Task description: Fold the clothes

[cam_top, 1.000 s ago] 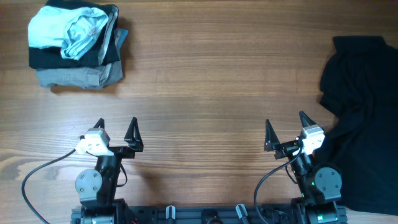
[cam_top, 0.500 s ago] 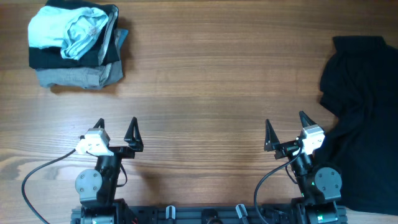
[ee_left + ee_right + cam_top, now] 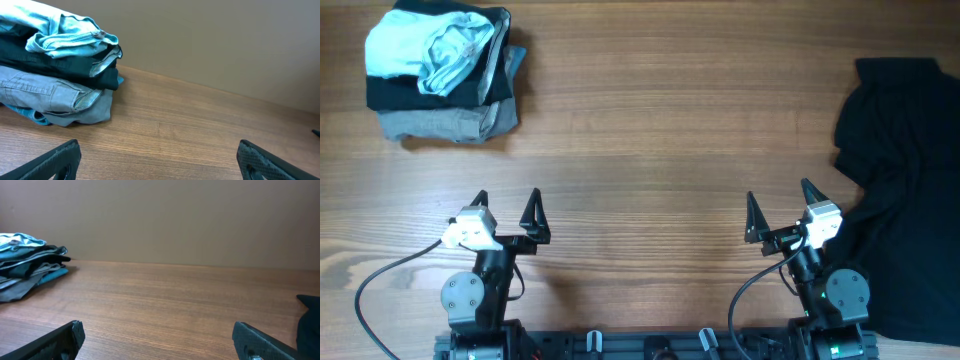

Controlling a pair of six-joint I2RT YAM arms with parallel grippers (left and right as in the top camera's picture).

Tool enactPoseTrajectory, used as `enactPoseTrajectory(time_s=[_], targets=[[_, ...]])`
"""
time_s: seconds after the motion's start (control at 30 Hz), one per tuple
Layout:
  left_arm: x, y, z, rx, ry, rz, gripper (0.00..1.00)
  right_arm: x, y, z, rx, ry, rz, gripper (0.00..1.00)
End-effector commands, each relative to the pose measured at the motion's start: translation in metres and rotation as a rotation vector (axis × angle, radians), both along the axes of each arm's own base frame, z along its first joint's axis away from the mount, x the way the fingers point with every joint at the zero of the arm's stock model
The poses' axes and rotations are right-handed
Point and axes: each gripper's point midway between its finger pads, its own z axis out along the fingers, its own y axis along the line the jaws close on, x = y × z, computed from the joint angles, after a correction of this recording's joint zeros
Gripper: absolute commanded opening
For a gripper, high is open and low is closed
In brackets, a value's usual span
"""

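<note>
A: Surface?
B: Wood-grain table (image 3: 670,150), fills the whole overhead frame. Light even and soft.
A: Behind it?
B: Plain tan wall (image 3: 175,220), upper half of both wrist views, meets the table's far edge.

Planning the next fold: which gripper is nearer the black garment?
Right. The right gripper sits beside the black garment; the left gripper is far off, nearer the folded pile.

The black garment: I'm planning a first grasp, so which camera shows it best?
The overhead view: the black garment lies crumpled on the right, mostly visible, though the frame edge cuts it off. The right wrist view catches only a dark sliver of it; the left wrist view shows nothing recognisable of it.
</note>
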Motion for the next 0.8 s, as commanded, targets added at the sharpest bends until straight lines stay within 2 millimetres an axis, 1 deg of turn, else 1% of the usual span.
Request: enactPoseTrajectory(time_s=[0.0,0.4,0.47,0.57,0.63,0.7,0.77], targets=[[0.000,0.000,-0.001,-0.009,-0.002,0.001,1.00,-0.001,0.001,0.002,0.000,-0.010,0.007,1.00],[0.000,-0.001,-0.001,-0.013,-0.003,-0.003,1.00,-0.001,0.001,0.002,0.000,-0.010,0.007,1.00],[0.000,-0.002,0.003,-0.013,-0.019,-0.012,1.00,-0.001,0.002,0.002,0.004,-0.009,0.012,1.00],[-0.001,-0.010,0.021,-0.006,-0.090,-0.061,1.00,-0.001,0.002,0.009,0.023,-0.033,0.014,1.00],[-0.003,-0.016,0.040,0.005,-0.168,-0.097,1.00,-0.001,0.002,0.014,0.139,-0.023,0.018,1.00],[-0.007,-0.018,0.060,0.008,-0.216,-0.107,1.00,-0.003,0.003,0.022,0.243,-0.010,0.032,1.00],[-0.010,-0.018,0.069,0.006,-0.198,-0.106,1.00,-0.006,0.007,0.029,0.220,0.001,0.054,1.00]])
